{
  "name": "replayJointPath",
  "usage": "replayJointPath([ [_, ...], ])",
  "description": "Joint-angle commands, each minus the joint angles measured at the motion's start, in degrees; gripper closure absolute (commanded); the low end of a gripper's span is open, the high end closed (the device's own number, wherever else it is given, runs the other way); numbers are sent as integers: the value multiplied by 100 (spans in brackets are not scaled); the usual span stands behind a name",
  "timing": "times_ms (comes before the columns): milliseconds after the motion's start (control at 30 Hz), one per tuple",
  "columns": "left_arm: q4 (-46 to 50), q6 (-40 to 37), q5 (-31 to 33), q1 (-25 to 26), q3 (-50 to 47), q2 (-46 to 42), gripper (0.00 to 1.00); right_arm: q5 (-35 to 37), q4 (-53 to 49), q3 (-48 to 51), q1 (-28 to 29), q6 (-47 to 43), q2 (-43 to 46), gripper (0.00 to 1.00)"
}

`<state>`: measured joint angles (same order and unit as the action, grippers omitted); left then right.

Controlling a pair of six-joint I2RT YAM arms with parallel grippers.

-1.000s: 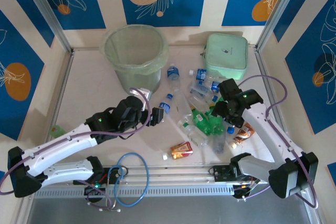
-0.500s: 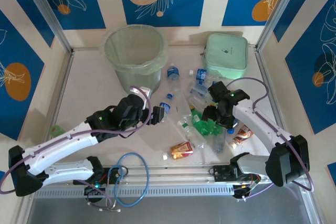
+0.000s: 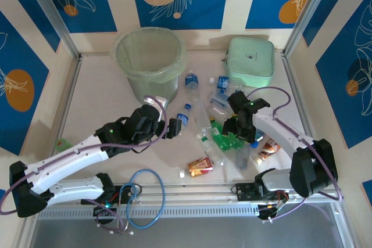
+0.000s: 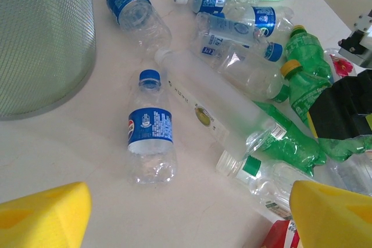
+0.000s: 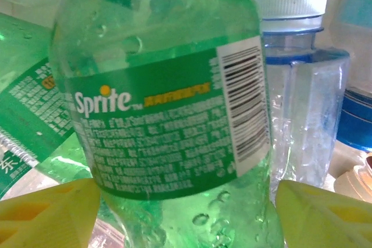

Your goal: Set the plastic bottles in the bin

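Several plastic bottles lie in a pile (image 3: 224, 126) at the table's middle right, clear ones with blue labels and green ones. The pale green bin (image 3: 150, 56) stands at the back left, and its mesh-like wall (image 4: 40, 39) appears in the left wrist view. My left gripper (image 3: 170, 129) (image 4: 189, 213) hangs open just short of a blue-labelled, blue-capped bottle (image 4: 150, 137) (image 3: 182, 117), which lies alone. My right gripper (image 3: 241, 130) (image 5: 186, 213) is down in the pile. Its yellow pads (image 5: 46, 213) press both sides of a green Sprite bottle (image 5: 168, 114) (image 3: 229, 139).
A mint green square case (image 3: 251, 61) sits at the back right. Bottles with red-orange labels lie in front of the pile (image 3: 200, 166) and at its right (image 3: 267, 149). A blue cable loop (image 3: 145, 196) lies near the arm bases. A white-capped clear bottle (image 5: 302, 85) stands right beside the Sprite bottle.
My right gripper has moved left and down into the pile and narrowed its jaws round the green bottle. The left arm has barely moved.
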<state>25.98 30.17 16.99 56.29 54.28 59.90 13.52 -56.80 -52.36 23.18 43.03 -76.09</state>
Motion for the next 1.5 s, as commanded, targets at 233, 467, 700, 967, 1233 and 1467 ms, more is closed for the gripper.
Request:
replayJointPath([
  [233,166,155,176,13,-84,-202,12,-15,100,-15,-33,-44,86,35],
  [467,136,220,199,14,-102,-180,12,-8,-166,-288,58,-57,641,42],
  [700,222,309,480,12,-204,-341,12,-76,-405,-1268,308,-187,1083,45],
  [967,562,523,609,7,-487,-675,11,-474,248,-3711,756,-619,341,45],
  [1233,329,438,501,5,-738,-965,10,-1483,466,-7212,915,-979,-2001,45],
  [1467,177,294,330,5,-744,-823,10,-2093,4,-10291,988,-957,-4308,45],
])
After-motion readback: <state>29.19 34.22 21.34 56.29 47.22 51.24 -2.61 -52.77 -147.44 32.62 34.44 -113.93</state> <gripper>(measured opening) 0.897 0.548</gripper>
